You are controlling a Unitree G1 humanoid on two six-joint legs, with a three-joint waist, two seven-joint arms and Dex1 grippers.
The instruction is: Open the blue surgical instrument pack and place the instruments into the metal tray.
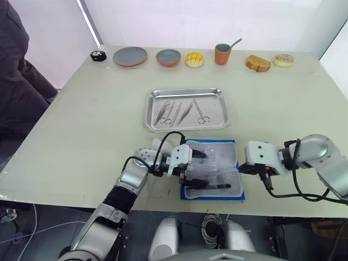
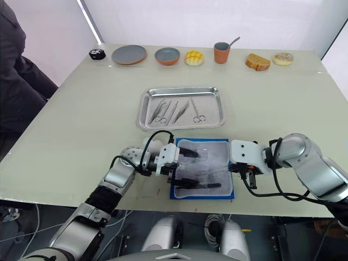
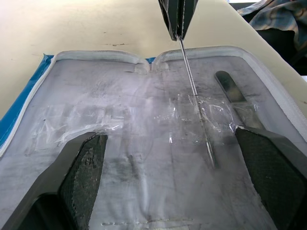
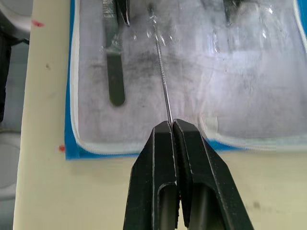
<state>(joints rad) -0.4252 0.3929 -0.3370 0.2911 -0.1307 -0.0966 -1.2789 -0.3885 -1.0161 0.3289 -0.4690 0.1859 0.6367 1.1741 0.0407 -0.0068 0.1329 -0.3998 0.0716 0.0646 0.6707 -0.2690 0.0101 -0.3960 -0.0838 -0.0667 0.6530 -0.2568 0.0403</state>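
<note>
The blue pack (image 1: 212, 168) lies opened flat on the worktop (image 1: 81, 136) just in front of the metal tray (image 1: 186, 109), its whitish inner face up, and the tray already holds several slim silver tools (image 1: 179, 111). The right end effector (image 4: 172, 125) is pinched shut on the end of a thin metal probe (image 4: 163, 81) whose far end runs under a crinkled clear strip (image 3: 201, 112) on the lining; a flat-bladed tool (image 4: 114, 72) lies beside it, still in the pack. The left end effector (image 3: 177, 182) is spread wide, one finger on each side of the lining, apparently holding the pack down. The main risk, as I judge it, is the grip: the right fingers catch only the very tip of a smooth, thin rod, so it could twist or slip out on a lift or a pull. If the clear strip clings to the probe, a pull may drag the whole pack along, or bend the probe, unless the left end effector presses firmly. A probe freed with a jerk could spring out and land on the worktop short of the tray.
</note>
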